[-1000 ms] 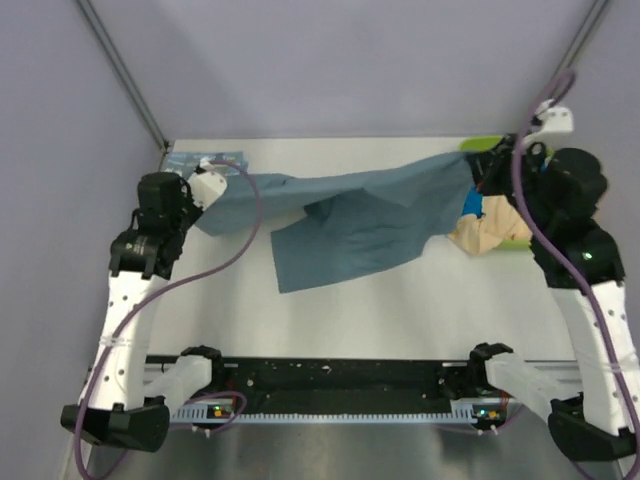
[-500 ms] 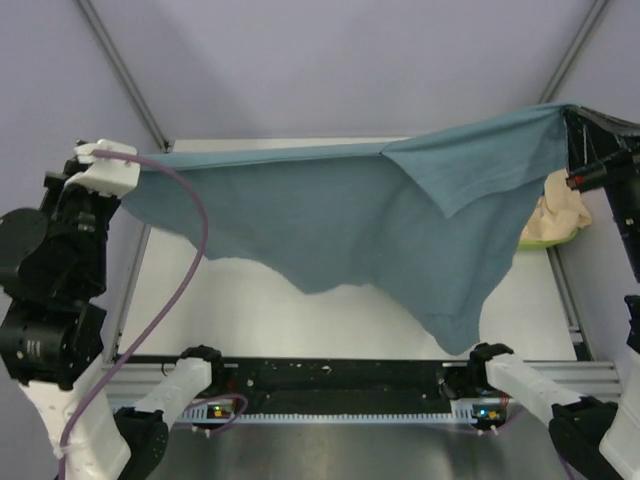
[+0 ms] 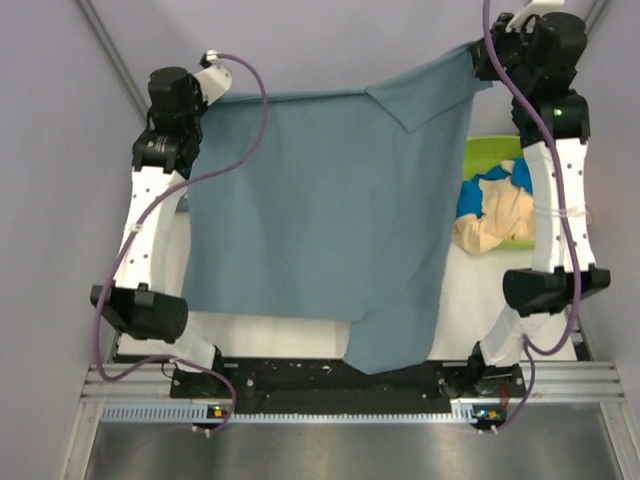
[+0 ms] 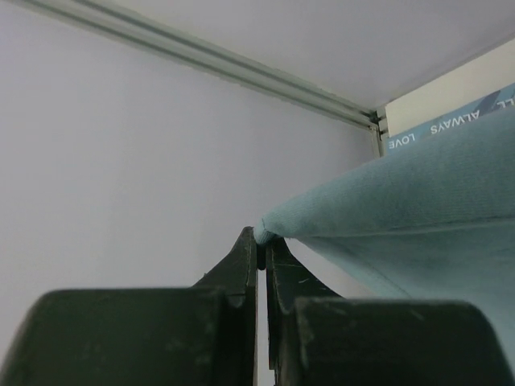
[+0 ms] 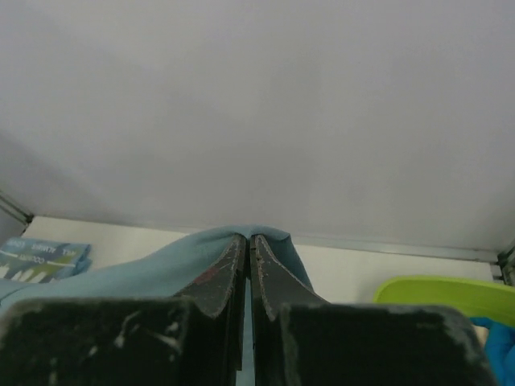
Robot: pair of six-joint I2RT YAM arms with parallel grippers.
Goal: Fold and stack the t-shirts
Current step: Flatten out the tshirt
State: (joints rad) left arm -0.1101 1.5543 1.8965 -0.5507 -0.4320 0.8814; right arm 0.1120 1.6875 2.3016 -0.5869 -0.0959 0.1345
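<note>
The dusty slate-blue t-shirt (image 3: 320, 210) hangs spread out high above the table, held by its two top corners. My left gripper (image 3: 207, 88) is shut on its left corner, seen pinched at the fingertips in the left wrist view (image 4: 262, 238). My right gripper (image 3: 478, 55) is shut on the right corner, with cloth (image 5: 145, 269) draped over the fingertips (image 5: 247, 238). A corner flap folds over at the top right. The teal lettered shirt (image 5: 40, 259) lies folded at the table's far left. The bright blue shirt (image 3: 480, 195) and cream-beige shirt (image 3: 495, 225) lie in a heap at the right.
The lime-green tub (image 3: 495, 155) stands at the right rear, under the heap of shirts; it also shows in the right wrist view (image 5: 442, 293). The hanging shirt hides most of the white table (image 3: 470, 300). Grey walls close in at the back and sides.
Both arms have risen and moved back, lifting the slate-blue shirt from a crumpled stretch on the table into a flat hanging sheet. The grip on both corners has held.
</note>
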